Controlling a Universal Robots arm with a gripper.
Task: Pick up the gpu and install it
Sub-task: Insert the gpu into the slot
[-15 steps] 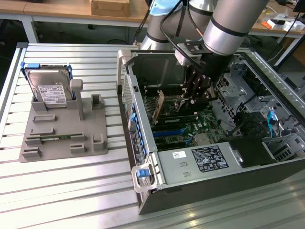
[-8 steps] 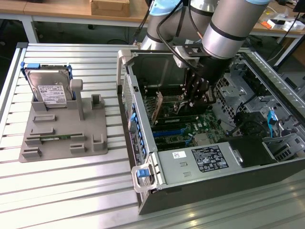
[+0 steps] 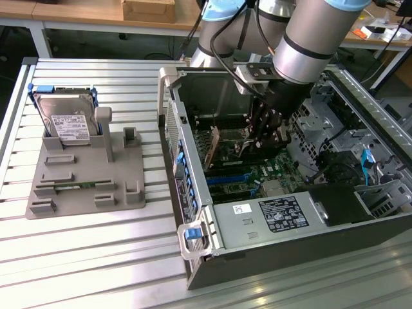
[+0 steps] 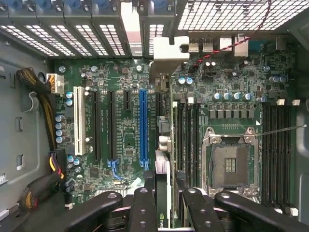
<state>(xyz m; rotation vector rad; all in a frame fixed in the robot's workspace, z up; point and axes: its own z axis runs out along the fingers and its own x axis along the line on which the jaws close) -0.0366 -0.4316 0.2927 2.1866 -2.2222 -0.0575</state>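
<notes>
Gripping the gpu (image 4: 163, 193) edge-on, the claw (image 4: 164, 203) has its black fingers (image 4: 143, 208) closed on either side of the card's upper edge, seen in the wrist view. The card runs away from the claw as a thin vertical strip, standing upright over the motherboard (image 4: 125, 140), between the blue expansion slot (image 4: 143, 128) and the memory slots beside the CPU socket (image 4: 231, 166). Its silver bracket (image 4: 166, 60) reaches toward the case's rear wall. Whether the card's lower edge sits in a slot cannot be told, since the card itself hides it.

In the exterior view the claw (image 3: 267, 138) is down inside the open computer case (image 3: 193, 212), and the arm (image 3: 309, 38) covers most of the card; only its upright metal bracket, looking tan, shows at the exterior view's left of the claw. Farther off, on the slatted bench (image 3: 96, 257), a grey fixture (image 3: 84, 180) holds a hard drive (image 3: 64, 119) upright.
</notes>
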